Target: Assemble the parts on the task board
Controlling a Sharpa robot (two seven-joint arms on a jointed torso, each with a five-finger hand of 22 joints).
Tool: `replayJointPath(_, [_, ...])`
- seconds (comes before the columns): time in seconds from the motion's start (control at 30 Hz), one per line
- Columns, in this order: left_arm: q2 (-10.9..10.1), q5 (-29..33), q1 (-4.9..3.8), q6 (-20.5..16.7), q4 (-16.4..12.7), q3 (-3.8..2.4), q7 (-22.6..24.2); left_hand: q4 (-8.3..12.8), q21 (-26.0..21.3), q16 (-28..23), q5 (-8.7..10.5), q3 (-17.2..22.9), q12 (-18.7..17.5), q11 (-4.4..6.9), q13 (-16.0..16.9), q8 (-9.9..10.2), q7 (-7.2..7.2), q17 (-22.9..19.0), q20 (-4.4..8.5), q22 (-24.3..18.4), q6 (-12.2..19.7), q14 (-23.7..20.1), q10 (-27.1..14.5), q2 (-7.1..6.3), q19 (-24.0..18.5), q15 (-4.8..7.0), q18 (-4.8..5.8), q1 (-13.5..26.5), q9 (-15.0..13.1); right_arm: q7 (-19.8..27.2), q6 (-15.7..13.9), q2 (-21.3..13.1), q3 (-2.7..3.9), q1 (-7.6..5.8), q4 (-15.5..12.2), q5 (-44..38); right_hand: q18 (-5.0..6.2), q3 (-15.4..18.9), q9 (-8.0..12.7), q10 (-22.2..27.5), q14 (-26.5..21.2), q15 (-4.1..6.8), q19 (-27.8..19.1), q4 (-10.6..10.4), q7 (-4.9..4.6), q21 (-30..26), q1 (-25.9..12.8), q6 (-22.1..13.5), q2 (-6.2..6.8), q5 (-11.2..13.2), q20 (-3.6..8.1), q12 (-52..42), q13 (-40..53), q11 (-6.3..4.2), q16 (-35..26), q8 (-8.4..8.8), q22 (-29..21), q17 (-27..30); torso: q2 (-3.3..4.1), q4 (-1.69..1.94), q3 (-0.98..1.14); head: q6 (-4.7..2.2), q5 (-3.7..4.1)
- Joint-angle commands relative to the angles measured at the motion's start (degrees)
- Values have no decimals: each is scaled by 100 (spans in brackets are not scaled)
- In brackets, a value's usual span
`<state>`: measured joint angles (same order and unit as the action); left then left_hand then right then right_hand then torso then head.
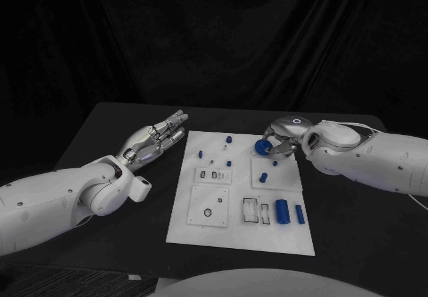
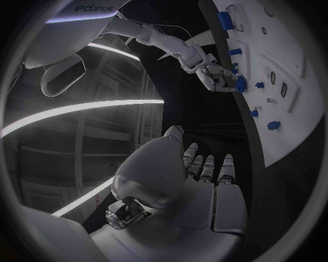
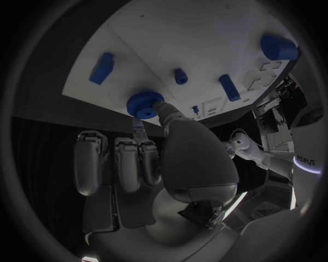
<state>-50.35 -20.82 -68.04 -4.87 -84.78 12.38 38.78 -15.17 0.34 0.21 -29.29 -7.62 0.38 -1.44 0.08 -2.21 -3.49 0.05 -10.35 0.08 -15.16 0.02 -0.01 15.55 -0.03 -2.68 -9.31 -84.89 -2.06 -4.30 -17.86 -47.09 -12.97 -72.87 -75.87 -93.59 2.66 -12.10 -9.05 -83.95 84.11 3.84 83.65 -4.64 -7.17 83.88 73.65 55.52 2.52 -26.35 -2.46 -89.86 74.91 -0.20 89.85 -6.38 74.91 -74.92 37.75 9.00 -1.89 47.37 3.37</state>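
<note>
1. At the far right portion of the task board [image 1: 240, 238]: right robot hand [image 1: 284, 141] grasping a blue round part [image 1: 262, 146] with a ribbed rim, pinched between thumb and finger as seen in the right wrist view [image 3: 142, 103]; remaining fingers [image 3: 126, 164] curled toward the palm
2. Position of the held part: over the board's far right area, just beside the raised square plate [image 1: 272, 171]; contact with the board cannot be determined
3. Left robot hand [image 1: 156, 139] released, fingers straight and apart, holding nothing, placed over the bench [image 1: 107, 133] just beside the board's left edge
4. Step judged in hand: transport of the round part toward its seat; seating not yet done
5. Next move, as judged: locate the matching seat, align the part's axis square to the board, lower, then press or turn until seated; exact receptacle cannot be identified from these views
6. Other parts lying loose: blue cylinder [image 1: 282, 211] and slimmer blue bar [image 1: 300, 214] near the board's near right corner; short blue piece [image 1: 263, 177] on the square plate; small blue pegs [image 1: 228, 139] standing toward the far edge
7. Readable writing: arm casing lettering, mirrored in the left wrist view [image 2: 93, 7], apparently "sharpa"; partly legible in the right wrist view [image 3: 304, 161]
8. No legible labels on the board or parts
</note>
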Motion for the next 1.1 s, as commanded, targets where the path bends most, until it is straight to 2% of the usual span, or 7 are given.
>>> replayJointPath(0.03, [23, 1, 9, 75, 14, -5, 229, 1, -34, -21, -29, 24, -38, -54, -8, -15, -31, -5, -39, -8, -9, -2, 1, 11, 3, -38, -105, -44, 1, 42, -243, 20, 11, -87, -112, 255, -111, -10, -544, -605, 589, 42, 244, -15, 390, 55, -69, 694, 12, 29, 19, -14, 1509, -11, 15, -210, 1276, -1508, 1, -8, -5, 4, 6])
replayJointPath(0.13, [43, 1, 11, 85, 28, -5, 229, 2, -34, -21, -28, 32, -38, -59, -8, -14, -35, -5, -49, -8, -7, -2, 1, 11, 3, -49, -105, -43, 1, 51, -241, 65, 12, -123, -164, 300, -113, -10, -550, -605, 589, 42, 252, -15, 385, 65, -72, 700, 14, 35, 19, -14, 1509, -8, 15, -211, 1280, -1508, 4, 4, -7, -6, 29])
replayJointPath(0.2, [54, 1, 13, 93, 35, -5, 229, 2, -34, -21, -28, 32, -38, -59, -8, -14, -35, -5, -49, -8, -7, -2, 1, 11, 3, -49, -105, -43, 1, 61, -213, 115, 13, -139, -190, 320, -116, -15, -561, -605, 589, 41, 261, -13, 377, 76, -70, 712, 14, 41, 20, -14, 1509, -2, 15, -212, 1286, -1508, 11, 13, 0, -20, 31])
replayJointPath(0.43, [56, 1, 17, 110, 48, -5, 218, 3, -34, -21, -28, 41, -38, -63, -8, -14, -38, -5, -58, -8, -8, -2, 1, 12, 3, -63, -105, -41, 1, 118, -110, 434, 16, -160, -133, 348, -121, -33, -568, -605, 589, 33, 276, -15, 347, 94, -72, 681, 11, 38, 17, -14, 1509, 18, 15, -179, 1295, -1508, 10, -8, 4, -27, 2])
replayJointPath(0.7, [80, 1, 18, 138, 57, -5, 206, 10, -34, -21, -28, 71, -38, -107, -8, -15, -74, -5, -81, -8, -15, -2, 1, 9, 3, -72, -105, -34, -1, 193, 30, 929, 17, -152, 209, 353, -121, -60, -566, -605, 589, 17, 274, -5, 324, 89, -61, 634, 13, 28, 7, -14, 1509, 41, 15, -128, 1296, -1508, 21, 17, 11, -1, 0])
replayJointPath(0.93, [90, 1, 18, 156, 62, -5, 194, 12, -34, -21, -29, 82, -38, -124, -8, -19, -88, -5, -87, -8, -28, -2, 1, 8, 3, -73, -105, -31, -3, 220, 156, 1266, 17, -103, 472, 354, -114, -76, -562, -605, 589, 3, 257, -1, 302, 63, -60, 602, 16, 56, -3, -14, 1509, 59, 15, -89, 1288, -1508, 15, -3, 4, 41, -28])
replayJointPath(1.1, [95, 1, 18, 167, 63, -5, 190, 13, -34, -21, -28, 89, -38, -134, -8, -22, -97, -5, -90, -8, -41, -2, 1, 7, 3, -74, -105, -29, -5, 210, 251, 1392, 17, -89, 552, 354, -110, -89, -559, -605, 589, -7, 246, 4, 293, 46, -55, 581, 16, 75, -11, -14, 1509, 70, 15, -63, 1283, -1508, 9, -20, -4, 35, -44])
